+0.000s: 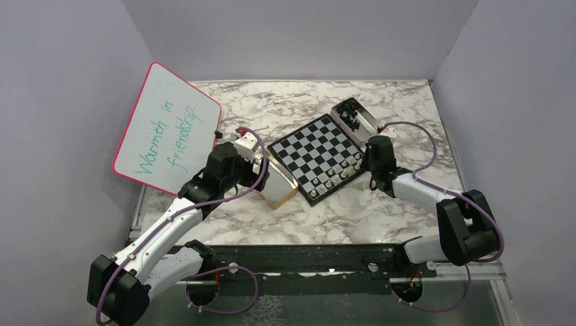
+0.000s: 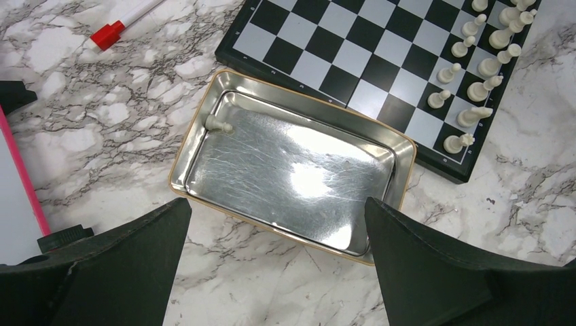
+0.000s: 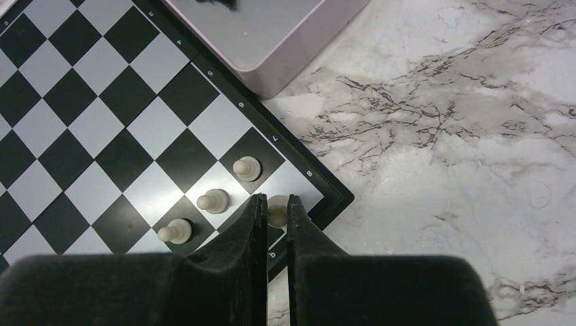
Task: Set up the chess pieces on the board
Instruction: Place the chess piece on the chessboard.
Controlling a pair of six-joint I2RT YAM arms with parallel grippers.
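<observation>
The board (image 1: 314, 151) lies chequered at the table's middle. Pale chess pieces (image 2: 470, 92) stand in two rows along its near-right edge. My right gripper (image 3: 275, 208) is shut on a pale piece (image 3: 277, 204) over the board's corner square, beside three pale pawns (image 3: 212, 200). In the top view it (image 1: 367, 159) hangs at the board's right corner. My left gripper (image 2: 278, 238) stands wide open above the marble, just short of a shiny gold-rimmed tin (image 2: 306, 170). One pale piece (image 2: 219, 124) lies in that tin's far corner.
A second tin (image 1: 354, 115) with black pieces sits against the board's far-right side. A pink-framed whiteboard (image 1: 166, 129) leans at the left. A red-capped marker (image 2: 119, 27) lies behind the gold-rimmed tin. White walls enclose the table.
</observation>
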